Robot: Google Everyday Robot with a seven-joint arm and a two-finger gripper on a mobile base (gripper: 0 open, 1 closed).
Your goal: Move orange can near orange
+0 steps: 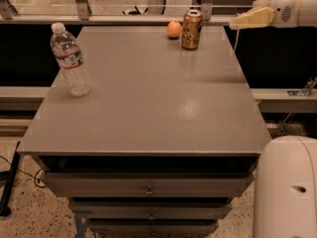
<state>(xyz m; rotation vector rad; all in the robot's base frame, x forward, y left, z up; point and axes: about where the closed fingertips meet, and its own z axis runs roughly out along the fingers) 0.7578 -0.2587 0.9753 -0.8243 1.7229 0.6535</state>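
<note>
The orange can point(191, 29) stands upright at the far edge of the grey table point(148, 98), orange-gold with a silver top. The orange point(173, 29) lies just left of it, nearly touching. My gripper point(237, 22) hangs in the air right of the can, past the table's right edge, at about the height of the can's top. It is open, holds nothing, and is well apart from the can.
A clear plastic water bottle point(70, 59) stands upright near the table's left edge. A metal rail point(124, 19) runs behind the table. The robot's white base point(287, 187) is at the front right. Drawers point(148, 187) sit under the tabletop.
</note>
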